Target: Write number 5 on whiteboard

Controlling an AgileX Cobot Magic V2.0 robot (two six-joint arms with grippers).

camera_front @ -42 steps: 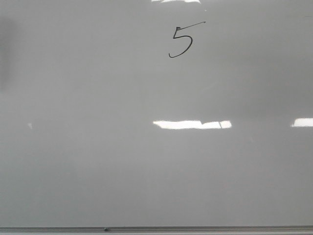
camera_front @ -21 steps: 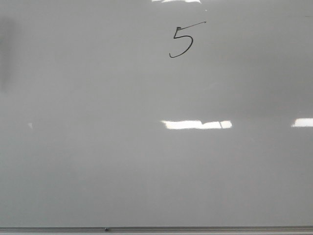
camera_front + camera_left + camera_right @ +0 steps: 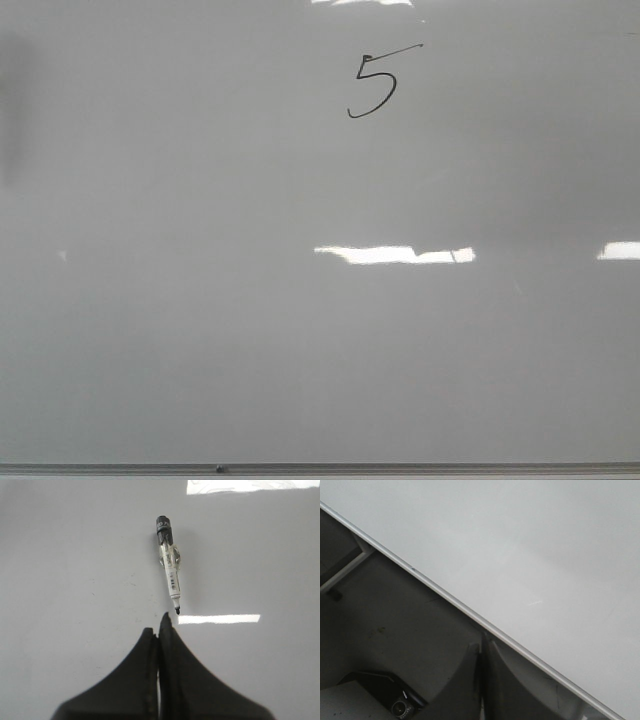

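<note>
Front view shows the number 5 point(image 3: 373, 84) written high on the whiteboard point(image 3: 200, 330), so the marker point(image 3: 168, 565) lies released, uncapped, beyond the empty, closed left gripper point(image 3: 159, 626), the right gripper point(image 3: 483, 649) likewise closed.

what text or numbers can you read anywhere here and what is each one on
"5": handwritten in black on the whiteboard; the number 5 has a long top stroke slanting up to the right.
Marker lying on the board: white lettering on its black cap and a barcode label on its barrel, both too small and blurred to read.
Nothing else legible.
</note>
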